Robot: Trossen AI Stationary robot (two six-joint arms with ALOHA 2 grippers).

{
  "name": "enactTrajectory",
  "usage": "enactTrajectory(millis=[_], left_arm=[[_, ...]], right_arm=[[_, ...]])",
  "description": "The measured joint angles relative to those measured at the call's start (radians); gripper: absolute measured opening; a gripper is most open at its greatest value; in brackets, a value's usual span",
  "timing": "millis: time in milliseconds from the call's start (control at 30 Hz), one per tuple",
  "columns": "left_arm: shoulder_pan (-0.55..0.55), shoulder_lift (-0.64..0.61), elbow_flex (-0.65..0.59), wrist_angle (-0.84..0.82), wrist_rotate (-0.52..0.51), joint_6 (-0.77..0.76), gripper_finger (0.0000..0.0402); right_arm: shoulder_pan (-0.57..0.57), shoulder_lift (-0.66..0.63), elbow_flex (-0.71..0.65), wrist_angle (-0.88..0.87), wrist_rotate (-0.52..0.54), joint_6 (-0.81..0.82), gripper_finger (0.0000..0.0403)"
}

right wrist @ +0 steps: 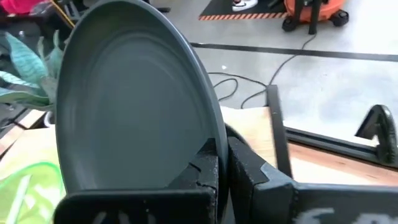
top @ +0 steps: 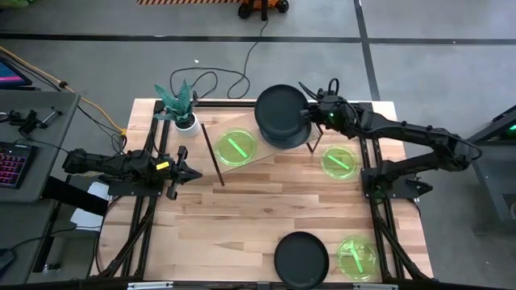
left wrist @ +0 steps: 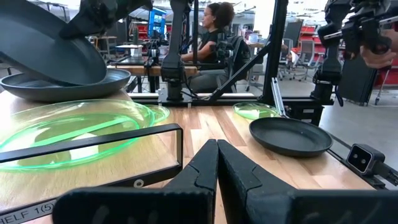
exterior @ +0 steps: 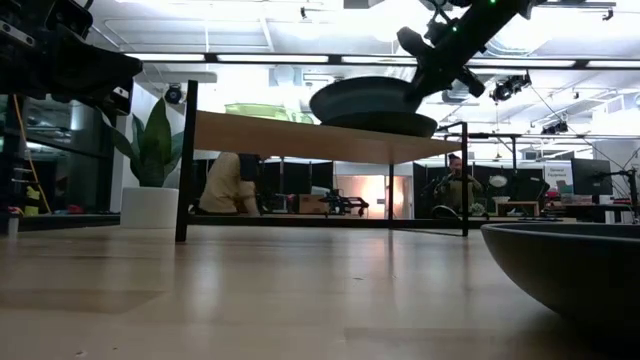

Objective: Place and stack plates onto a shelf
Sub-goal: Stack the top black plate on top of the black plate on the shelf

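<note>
While tilted over the shelf (top: 266, 153), dark plate (top: 281, 110) in right gripper (top: 310, 113).

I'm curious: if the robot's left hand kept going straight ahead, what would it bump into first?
Probably the shelf: the left hand points at its near black leg, with a green plate on the board just beyond. Depth is hard to judge.

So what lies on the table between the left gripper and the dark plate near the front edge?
Only bare tabletop lies between the left gripper and the dark grey plate, as the high view shows.
</note>
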Motion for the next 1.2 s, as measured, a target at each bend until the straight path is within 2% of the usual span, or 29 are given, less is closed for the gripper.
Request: enactTrajectory(millis=[300,833,933,1200], left_arm=[[0.000,0.000,0.000,0.000,0.000,0.000,0.0000],[0.000,0.000,0.000,0.000,0.000,0.000,0.0000],[0.000,0.000,0.000,0.000,0.000,0.000,0.0000],[0.000,0.000,0.000,0.000,0.000,0.000,0.0000]], right_arm=[[-0.029,-0.006,0.000,-0.038,-0.113,0.000,0.0000],[-0.031,-0.008,0.001,-0.081,-0.134,-0.007,0.0003],[-0.031,-0.023,0.001,-0.110,-0.137,-0.008,0.0024],[-0.031,-0.125,0.002,-0.164,-0.125,-0.013,0.0127]])
